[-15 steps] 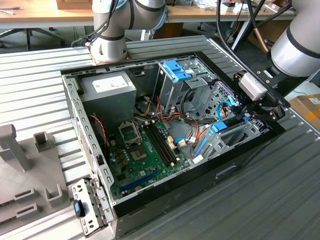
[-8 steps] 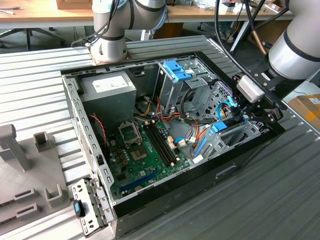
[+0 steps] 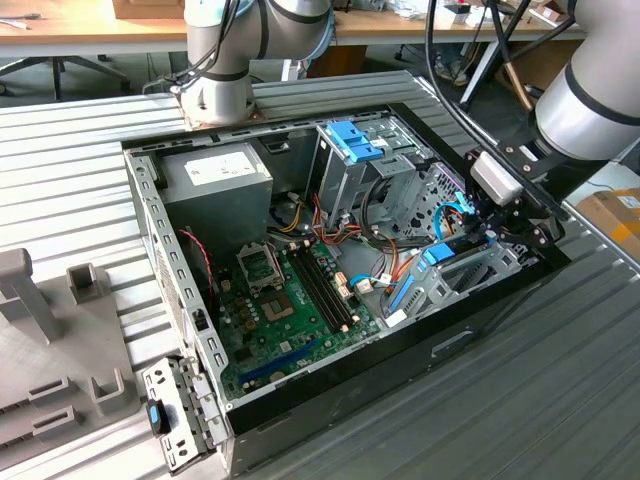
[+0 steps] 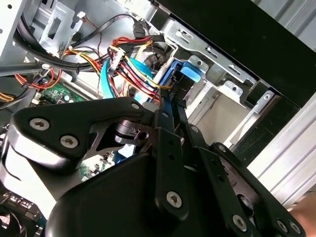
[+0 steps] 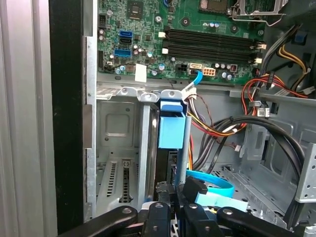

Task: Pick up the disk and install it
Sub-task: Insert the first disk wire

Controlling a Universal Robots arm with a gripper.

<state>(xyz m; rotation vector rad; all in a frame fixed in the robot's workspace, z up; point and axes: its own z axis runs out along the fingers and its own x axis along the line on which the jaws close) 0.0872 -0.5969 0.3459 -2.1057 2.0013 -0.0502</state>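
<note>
The gripper (image 5: 175, 187) is clenching the disk (image 5: 172, 131) on edge between its jaws, the blue end tab pointing away from the fingers. The disk is standing between the rails of the metal drive bay (image 5: 118, 128), against the computer case's (image 3: 150, 230) wall at the exterior view's right, near the motherboard (image 5: 197, 39).

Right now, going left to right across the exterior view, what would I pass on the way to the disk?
Grey fixture → power supply → silver cage with blue clip → disk, gripped by the end effector.
</note>
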